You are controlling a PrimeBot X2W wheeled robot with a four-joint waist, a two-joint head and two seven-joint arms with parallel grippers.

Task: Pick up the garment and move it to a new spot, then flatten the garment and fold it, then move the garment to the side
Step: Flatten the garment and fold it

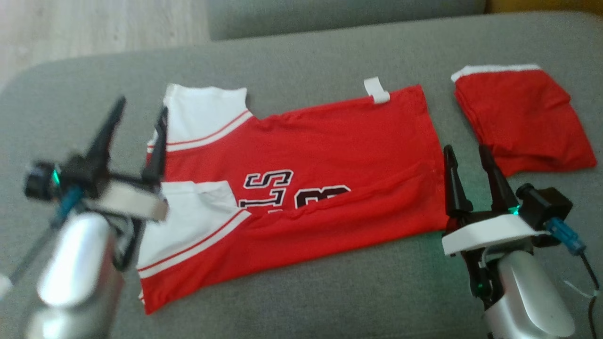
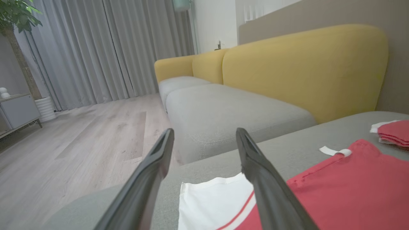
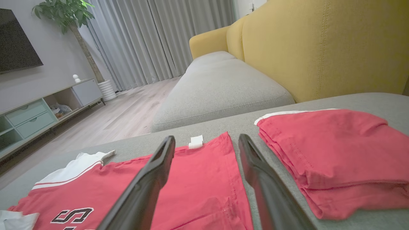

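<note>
item: red-and-white fabric jersey (image 1: 330,141), frame centre, half-folded | left gripper (image 1: 142,104); right gripper (image 1: 465,149); both spread, empty | next, likely: pinch ends; fold again

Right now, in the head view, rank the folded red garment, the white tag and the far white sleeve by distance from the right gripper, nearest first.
1. folded red garment, just right of the right gripper.
2. white tag, on the jersey's far edge, to the left.
3. far white sleeve, at the jersey's left end.
</note>
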